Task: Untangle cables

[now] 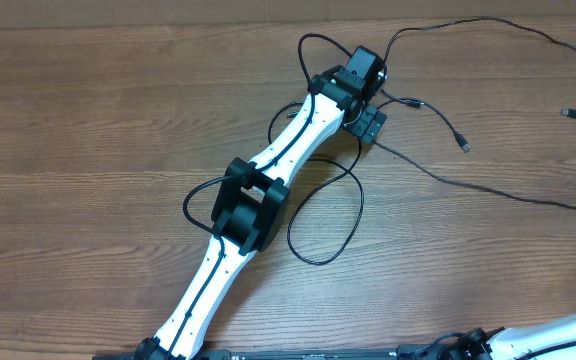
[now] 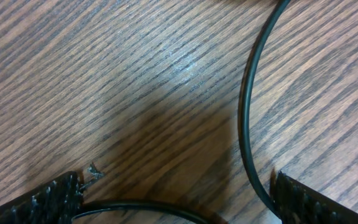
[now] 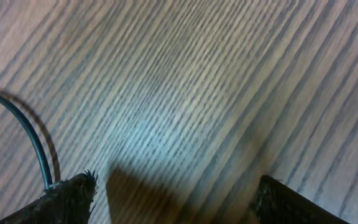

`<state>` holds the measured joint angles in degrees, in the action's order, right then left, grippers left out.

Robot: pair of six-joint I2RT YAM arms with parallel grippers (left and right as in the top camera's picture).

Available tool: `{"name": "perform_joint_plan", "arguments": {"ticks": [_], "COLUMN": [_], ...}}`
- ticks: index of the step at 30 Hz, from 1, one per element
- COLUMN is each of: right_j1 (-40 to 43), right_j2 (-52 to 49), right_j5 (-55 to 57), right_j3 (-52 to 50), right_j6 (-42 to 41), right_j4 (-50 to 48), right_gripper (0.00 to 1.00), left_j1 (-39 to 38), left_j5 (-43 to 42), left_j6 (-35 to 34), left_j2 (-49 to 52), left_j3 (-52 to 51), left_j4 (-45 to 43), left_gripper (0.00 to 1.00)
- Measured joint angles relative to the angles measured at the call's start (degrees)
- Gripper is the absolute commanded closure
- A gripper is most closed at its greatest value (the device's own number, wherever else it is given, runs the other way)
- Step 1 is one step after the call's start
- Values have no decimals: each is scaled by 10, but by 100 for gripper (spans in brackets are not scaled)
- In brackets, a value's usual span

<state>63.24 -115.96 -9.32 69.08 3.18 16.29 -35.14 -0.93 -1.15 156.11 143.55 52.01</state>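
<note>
**Wood-grain worktop: cables loose, both grippers spread**

Brown wood-grain worktop point(image 1: 88, 120) fills every view you have. Your thin black flexible cables point(image 1: 323, 215) lie from the middle out to the right edge. One large loop sits near the middle, partly under the white left arm point(image 1: 268, 160). Long strands run from there to the right edge and up toward the far right corner. Small plug ends point(image 1: 465, 147) lie apart from one another near that edge.

Your left gripper point(image 2: 178, 194) is low over the strands, with its jaws spread wide and clamping nothing. In its wrist view one strand point(image 2: 246, 112) curves down to just beside one finger point(image 2: 316, 202), and another runs across between the two fingers.

Your white right arm point(image 1: 568, 330) shows at the near right corner. Your right gripper point(image 3: 178, 190) appears only in its own wrist view, also spread wide and empty. A thin dark cord point(image 3: 33, 134) ends beside one finger; whether it touches, you cannot tell.
</note>
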Motion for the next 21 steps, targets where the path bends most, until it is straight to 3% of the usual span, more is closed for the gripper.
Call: {"name": "perform_joint_plan", "arguments": {"ticks": [7, 10, 15, 21], "right_j1": [-2, -5, -15, -37], "right_j2": [-5, -10, -21, -24], "right_j5": [-33, -103, -216, -247], "right_j3": [8, 16, 36, 67], "right_j6": [-10, -14, -20, -26], "right_j4": [-2, 0, 29, 117], "right_gripper": [15, 0, 0, 0], "left_j1": [1, 4, 8, 8], "left_j5": [-12, -26, -44, -56], "left_j6": [0, 0, -2, -2], "left_j2": [-1, -1, -3, -5], "left_j3": [0, 2, 2, 5], "left_j4": [1, 6, 7, 27], "left_gripper": [0, 1, 0, 0]}}
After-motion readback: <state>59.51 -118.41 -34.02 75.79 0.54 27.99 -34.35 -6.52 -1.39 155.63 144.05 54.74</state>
